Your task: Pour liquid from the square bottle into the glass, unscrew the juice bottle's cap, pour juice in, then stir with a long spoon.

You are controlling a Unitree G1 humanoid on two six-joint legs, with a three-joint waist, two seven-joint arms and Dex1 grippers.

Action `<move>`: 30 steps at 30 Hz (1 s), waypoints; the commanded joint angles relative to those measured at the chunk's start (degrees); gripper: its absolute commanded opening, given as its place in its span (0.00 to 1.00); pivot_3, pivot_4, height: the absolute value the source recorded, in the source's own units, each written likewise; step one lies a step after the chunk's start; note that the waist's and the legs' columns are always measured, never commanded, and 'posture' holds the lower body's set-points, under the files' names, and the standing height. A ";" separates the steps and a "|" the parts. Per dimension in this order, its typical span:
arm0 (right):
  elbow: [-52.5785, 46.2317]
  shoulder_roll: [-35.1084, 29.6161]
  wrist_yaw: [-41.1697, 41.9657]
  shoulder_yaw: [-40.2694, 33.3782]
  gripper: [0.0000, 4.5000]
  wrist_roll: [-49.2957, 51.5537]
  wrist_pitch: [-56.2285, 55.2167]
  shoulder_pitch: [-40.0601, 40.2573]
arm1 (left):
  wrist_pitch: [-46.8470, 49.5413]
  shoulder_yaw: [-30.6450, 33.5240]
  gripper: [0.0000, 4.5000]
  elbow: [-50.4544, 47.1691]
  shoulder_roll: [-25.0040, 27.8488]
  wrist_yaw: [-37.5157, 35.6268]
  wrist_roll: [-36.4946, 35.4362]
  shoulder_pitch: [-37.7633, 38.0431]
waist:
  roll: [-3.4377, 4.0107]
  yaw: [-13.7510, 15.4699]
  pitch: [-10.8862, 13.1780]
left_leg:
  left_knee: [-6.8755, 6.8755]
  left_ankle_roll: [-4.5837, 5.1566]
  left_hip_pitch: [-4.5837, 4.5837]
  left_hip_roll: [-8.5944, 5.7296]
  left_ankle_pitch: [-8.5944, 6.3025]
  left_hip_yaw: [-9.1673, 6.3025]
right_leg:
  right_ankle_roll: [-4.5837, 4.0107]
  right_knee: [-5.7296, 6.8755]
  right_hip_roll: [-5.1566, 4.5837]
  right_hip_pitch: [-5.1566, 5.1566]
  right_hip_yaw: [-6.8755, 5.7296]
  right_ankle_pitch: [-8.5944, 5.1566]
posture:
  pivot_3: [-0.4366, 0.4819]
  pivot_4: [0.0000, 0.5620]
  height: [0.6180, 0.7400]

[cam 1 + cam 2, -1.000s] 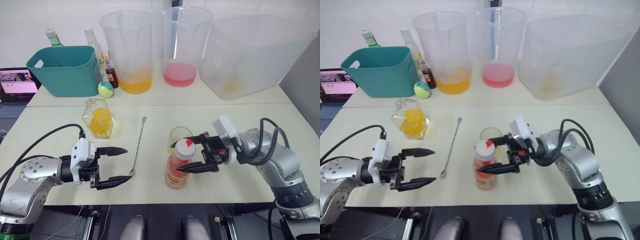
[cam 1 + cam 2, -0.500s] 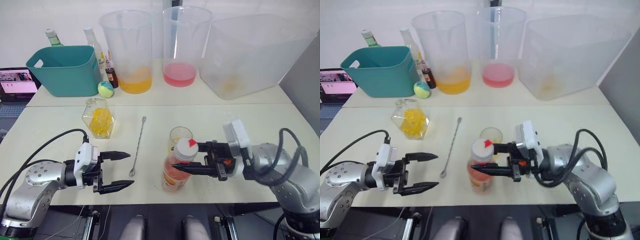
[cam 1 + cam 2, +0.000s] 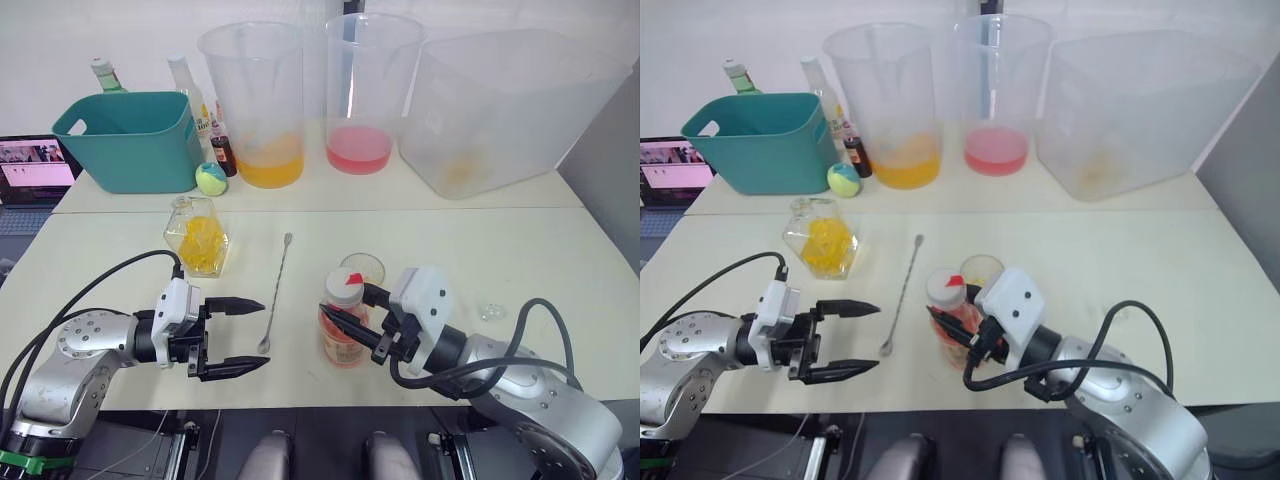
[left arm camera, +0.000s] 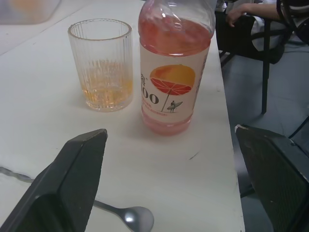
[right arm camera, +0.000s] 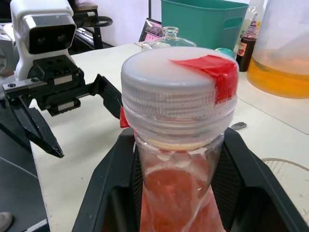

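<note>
Juice bottle [image 3: 343, 322]: a second ago upright in front of the glass [image 3: 362, 272], then tilted; now upright again on the desk [image 3: 520, 260], shifted slightly toward the robot's left.

Right gripper [image 3: 350, 318]: earlier reached in from the right, fingers either side of the bottle; now swung round to the near side, fingers clasping the bottle's upper body below the juice bottle's cap [image 5: 179, 86].

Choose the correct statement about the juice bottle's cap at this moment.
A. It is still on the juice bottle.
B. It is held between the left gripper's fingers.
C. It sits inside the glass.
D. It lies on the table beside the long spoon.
A: the juice bottle's cap, white with a red mark, sits on the neck of the juice bottle, which stands upright.
</note>
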 commanded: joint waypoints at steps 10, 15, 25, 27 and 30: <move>1.10 2.62 3.16 -0.25 0.61 2.67 -2.69 2.26 | -0.74 0.71 1.00 0.22 0.58 -1.23 0.32 -0.92 | -0.01 -0.34 -0.01 | -0.05 0.00 0.10 0.12 0.00 0.02 | -0.02 0.02 0.10 0.02 0.01 0.00 | 0.48 0.27 0.98; 3.33 -1.35 10.21 -6.78 0.99 8.30 -3.56 -0.36 | -0.83 0.55 1.00 0.59 0.45 -1.11 0.58 -1.37 | -0.01 -0.22 0.00 | -0.05 0.00 0.10 0.11 0.00 0.06 | -0.03 0.01 0.08 0.04 0.03 0.00 | 0.48 0.27 0.98; 20.86 -12.06 39.52 -9.25 0.99 15.17 -7.54 -9.67 | -1.86 1.25 1.00 0.88 0.76 -0.53 1.24 -1.77 | -0.03 -0.10 0.01 | -0.05 0.01 0.11 0.13 0.00 0.10 | -0.04 -0.03 0.10 0.07 0.01 0.00 | 0.48 0.27 0.98; 24.11 -12.36 43.80 -8.16 0.99 14.16 -9.11 -11.02 | -1.96 1.62 1.00 0.69 0.97 -0.57 1.18 -1.32 | -0.03 -0.06 0.01 | -0.05 0.01 0.10 0.14 0.00 0.10 | -0.04 -0.02 0.10 0.06 0.00 0.00 | 0.48 0.27 0.98; 32.31 -11.73 52.29 -5.60 0.99 11.88 -12.10 -15.82 | -1.73 2.72 1.00 -0.35 1.52 -0.17 0.88 -0.01 | -0.03 -0.17 0.01 | -0.05 0.01 0.09 0.13 0.00 0.11 | -0.04 -0.02 0.09 0.05 0.02 0.00 | 0.48 0.27 0.98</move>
